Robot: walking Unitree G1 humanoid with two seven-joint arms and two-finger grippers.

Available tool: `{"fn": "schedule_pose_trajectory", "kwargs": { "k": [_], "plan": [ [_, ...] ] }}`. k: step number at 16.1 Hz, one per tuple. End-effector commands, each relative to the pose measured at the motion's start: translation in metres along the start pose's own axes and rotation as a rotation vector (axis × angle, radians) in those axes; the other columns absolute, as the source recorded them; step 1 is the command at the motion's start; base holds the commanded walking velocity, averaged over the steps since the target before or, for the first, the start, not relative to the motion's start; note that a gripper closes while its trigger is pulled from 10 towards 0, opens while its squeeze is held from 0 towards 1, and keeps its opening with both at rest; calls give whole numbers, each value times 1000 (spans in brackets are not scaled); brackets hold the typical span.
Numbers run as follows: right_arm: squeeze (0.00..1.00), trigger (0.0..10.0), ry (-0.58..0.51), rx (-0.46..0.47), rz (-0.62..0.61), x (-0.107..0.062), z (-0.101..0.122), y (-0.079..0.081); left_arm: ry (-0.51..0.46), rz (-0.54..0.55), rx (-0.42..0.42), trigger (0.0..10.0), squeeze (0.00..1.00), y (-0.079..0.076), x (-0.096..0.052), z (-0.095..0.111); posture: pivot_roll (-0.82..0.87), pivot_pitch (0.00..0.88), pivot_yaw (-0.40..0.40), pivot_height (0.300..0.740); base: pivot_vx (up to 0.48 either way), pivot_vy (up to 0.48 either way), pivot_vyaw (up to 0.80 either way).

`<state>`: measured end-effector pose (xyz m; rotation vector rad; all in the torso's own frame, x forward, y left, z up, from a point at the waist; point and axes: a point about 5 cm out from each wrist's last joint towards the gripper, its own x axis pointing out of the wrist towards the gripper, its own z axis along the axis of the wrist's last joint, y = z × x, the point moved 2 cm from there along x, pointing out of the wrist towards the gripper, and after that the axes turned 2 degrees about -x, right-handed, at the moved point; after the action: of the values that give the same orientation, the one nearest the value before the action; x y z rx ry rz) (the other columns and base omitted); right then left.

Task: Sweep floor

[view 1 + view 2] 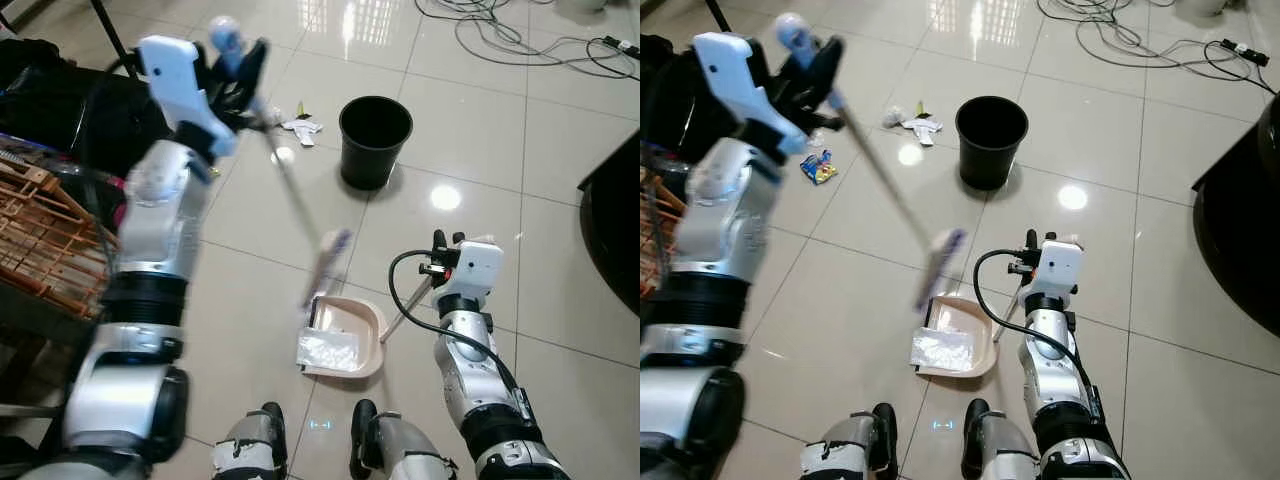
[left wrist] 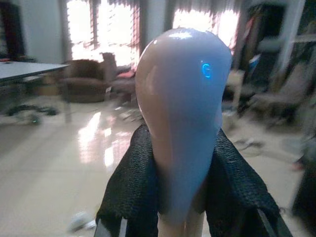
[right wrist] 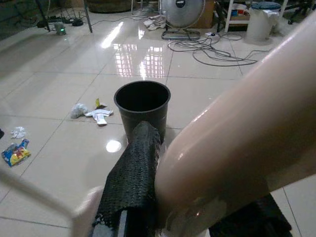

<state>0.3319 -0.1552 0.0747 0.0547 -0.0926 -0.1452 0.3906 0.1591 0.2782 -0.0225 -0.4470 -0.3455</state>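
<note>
Gripping the rounded top of the broom (image 1: 890,195), the left gripper (image 2: 182,197) was raised high at the robot's left, its two black fingers (image 2: 128,197) clamped on either side of the pale knob. From there the thin handle ran down and rightward to the blurred broom head, which hung just above the back edge of the dustpan (image 1: 350,335). The dustpan lay flat on the tiled floor (image 1: 250,300) directly ahead of the robot's feet, with a crumpled white wrapper (image 1: 328,350) resting inside it.

The right gripper (image 1: 444,255) was low at the robot's right, closed around the upper end of the dustpan's slanted handle; in the right wrist view a black finger (image 3: 136,173) pressed against the thick beige handle.

A black bin (image 1: 991,140) stood upright on the floor well beyond the dustpan, open and dark inside. Just beside the bin, on its left, lay scraps of white paper litter (image 1: 915,122), and farther left a small colourful packet (image 1: 819,166) sat on the tiles, partly behind the raised left arm. Loose cables (image 1: 520,40) trailed over the floor at the far right, and a brown slatted rack (image 1: 40,230) stood at the left edge.
</note>
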Motion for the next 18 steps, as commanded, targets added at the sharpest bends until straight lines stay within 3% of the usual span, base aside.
{"fn": "schedule_pose_trajectory", "kwargs": {
  "k": [1,3,6,8,10,11,13,14,16,18],
  "plan": [
    [0,10000,-9,50,-43,-1,3,-9,25,35,143,10000,0,15,-6,0,166,238,-4,740,0,0,0],
    [0,10000,-37,70,-78,-4,10,-20,67,109,266,10000,0,33,-21,-9,155,230,-7,740,0,0,0],
    [0,10000,-69,102,-100,-8,21,-31,64,209,352,10000,0,54,-32,-6,156,213,-16,740,0,0,0],
    [0,10000,-74,115,-106,-9,23,-33,76,225,369,10000,0,58,-36,-8,158,202,-19,740,0,0,0],
    [0,10000,-91,140,-105,-12,33,-35,122,251,385,10000,0,66,-49,-17,154,188,-19,740,0,0,0],
    [0,10000,-106,176,-87,-12,45,-34,176,263,353,10000,0,68,-62,-31,153,180,-19,740,0,0,0],
    [0,10000,-117,221,-59,-11,67,-32,248,256,263,10000,0,57,-85,-52,139,168,-18,740,0,0,0],
    [0,10000,-117,221,-59,-11,67,-32,248,256,263,10000,0,57,-85,-52,139,168,-18,740,0,0,0],
    [0,10000,-160,200,-16,-8,98,-32,306,237,179,10000,0,35,-113,-71,121,158,-30,740,0,0,0],
    [0,10000,-149,193,4,-7,107,-32,319,222,172,10000,0,25,-120,-75,120,156,-35,740,0,0,0]
  ]
}}
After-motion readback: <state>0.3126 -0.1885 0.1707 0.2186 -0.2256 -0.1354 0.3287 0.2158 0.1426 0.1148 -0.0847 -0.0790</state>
